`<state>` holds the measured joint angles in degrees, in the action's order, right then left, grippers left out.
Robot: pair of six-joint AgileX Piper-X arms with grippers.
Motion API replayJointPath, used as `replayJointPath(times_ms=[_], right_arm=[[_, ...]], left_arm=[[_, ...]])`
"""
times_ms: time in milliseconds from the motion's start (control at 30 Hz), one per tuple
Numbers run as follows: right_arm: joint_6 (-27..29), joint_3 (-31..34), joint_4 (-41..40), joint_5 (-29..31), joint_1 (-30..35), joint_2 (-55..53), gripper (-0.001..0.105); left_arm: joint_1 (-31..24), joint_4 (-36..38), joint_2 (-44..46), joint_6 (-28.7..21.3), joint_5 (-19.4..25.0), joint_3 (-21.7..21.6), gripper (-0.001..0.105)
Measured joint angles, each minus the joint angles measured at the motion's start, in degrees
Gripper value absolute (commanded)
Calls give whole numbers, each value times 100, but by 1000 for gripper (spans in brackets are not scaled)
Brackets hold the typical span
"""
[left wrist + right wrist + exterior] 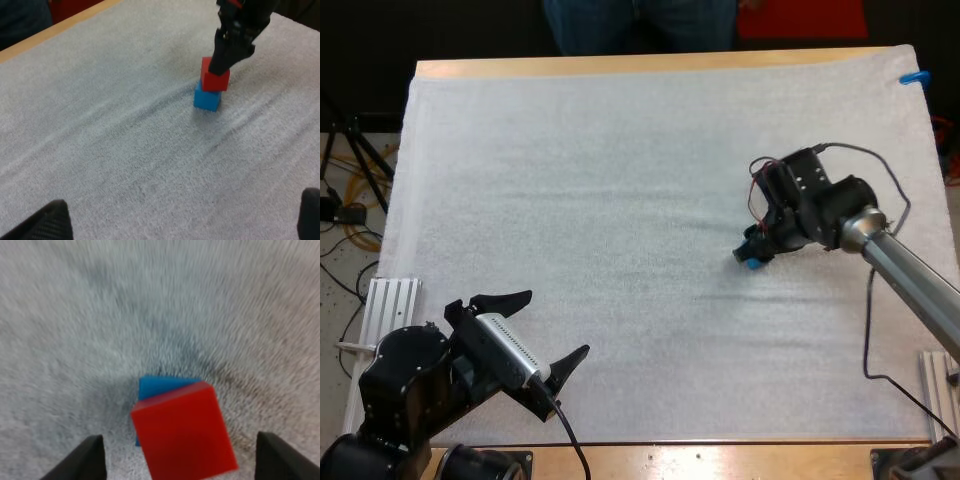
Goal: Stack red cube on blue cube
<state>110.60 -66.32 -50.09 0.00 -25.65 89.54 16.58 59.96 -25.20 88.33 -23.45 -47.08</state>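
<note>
The red cube rests on top of the blue cube, turned a little and offset from it. My right gripper hangs just above the pair, open, with its fingers standing apart on either side of the red cube and clear of it. Beneath the red cube, an edge of the blue cube peeks out. In the high view the right gripper covers the stack at the mat's right, and only a bit of the blue cube shows. My left gripper is open over the mat's near left corner, holding nothing.
The white mat covers the wooden table. A person's legs stand beyond the far edge. Metal rails lie at the near left and near right of the table.
</note>
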Motion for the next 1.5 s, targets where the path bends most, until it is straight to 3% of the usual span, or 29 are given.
replayJointPath(times_ms=[433, 633, 733, 1000, 1233, 1500], right_arm=[[-149, 0, 76, 0, 173, -1219, 59], [-242, 0, 99, 0, 949, -1423, 59], [-246, 0, 99, 0, 1321, -1640, 59], [-178, 0, -54, -75, 2303, -2463, 59], [-49, 46, -302, -82, 2914, -3212, 59], [-98, 951, -302, -127, 2990, -4629, 59]], left_arm=[[0, -232, -398, 85, 13, 0, 87], [-30, -766, -949, 85, 644, -102, 87], [-291, -952, -1139, 85, 775, -229, 87], [-1884, -1054, -1233, 98, 791, -517, 87], [-1941, -942, -863, 124, 726, -532, 87], [-1941, -543, -250, 167, 726, -548, 87]])
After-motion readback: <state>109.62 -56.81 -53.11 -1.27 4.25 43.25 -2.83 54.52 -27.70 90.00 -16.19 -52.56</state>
